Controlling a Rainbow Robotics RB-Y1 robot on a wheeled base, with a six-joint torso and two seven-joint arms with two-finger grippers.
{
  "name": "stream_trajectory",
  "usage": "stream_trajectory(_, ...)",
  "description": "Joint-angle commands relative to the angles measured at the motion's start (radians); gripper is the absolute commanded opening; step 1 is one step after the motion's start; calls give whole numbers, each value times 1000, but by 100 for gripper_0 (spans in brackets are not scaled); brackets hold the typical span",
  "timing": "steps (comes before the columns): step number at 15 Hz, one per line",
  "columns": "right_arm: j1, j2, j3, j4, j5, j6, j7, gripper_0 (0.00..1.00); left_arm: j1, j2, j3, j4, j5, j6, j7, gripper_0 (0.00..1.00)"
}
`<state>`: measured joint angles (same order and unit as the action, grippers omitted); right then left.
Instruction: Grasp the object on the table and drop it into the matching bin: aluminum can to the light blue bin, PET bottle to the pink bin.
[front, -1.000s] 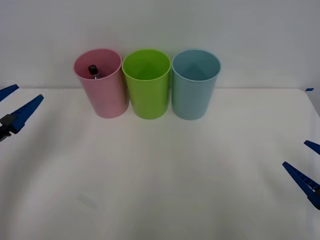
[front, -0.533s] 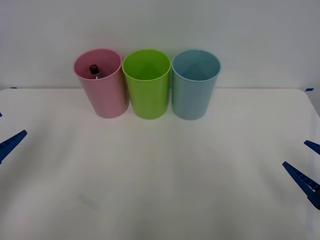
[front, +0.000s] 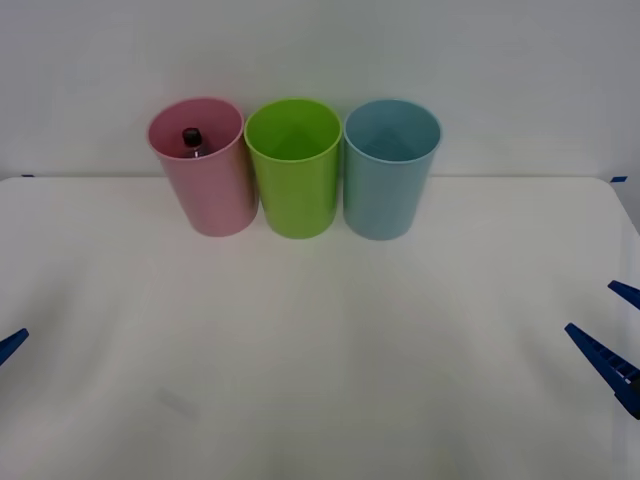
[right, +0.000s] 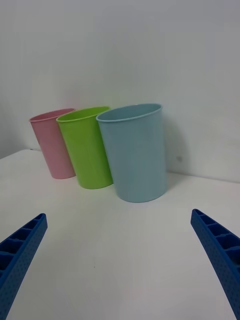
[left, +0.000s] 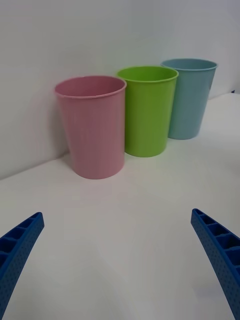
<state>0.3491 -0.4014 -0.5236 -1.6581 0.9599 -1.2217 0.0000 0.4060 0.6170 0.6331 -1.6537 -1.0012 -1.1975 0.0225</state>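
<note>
Evidently the sorting is done: the small clear plastic PET bottle (front: 191, 139) with its black screw cap stands inside the tall pink plastic bin (front: 203, 170), at eleven o'clock on the wide white table (front: 320, 350). A lime green cup (front: 293, 168) separates it from the light blue bin (front: 390, 168) at one o'clock. My left gripper (left: 120, 260) and right gripper (right: 120, 260) both hang released, fingers spread, holding nothing, at eight and four o'clock. I judge that parking both arms is what remains.
</note>
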Motion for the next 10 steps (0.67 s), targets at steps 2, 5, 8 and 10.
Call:
stream_trajectory(2, 0, 0, 0, 0, 0, 0, 0, 100, 40, 20, 13, 2, 32, -8, -1, 100)
stream_trajectory(5, 0, 0, 0, 0, 0, 0, 0, 100, 57, 20, 16, 2, 50, -14, 2, 100)
stream_trajectory(8, 0, 0, 0, 0, 0, 0, 0, 100, 68, 20, 14, 0, 58, -14, 7, 100)
stream_trajectory(10, 0, 0, 0, 0, 0, 0, 0, 100, 68, 20, 14, 0, 58, -14, 7, 100)
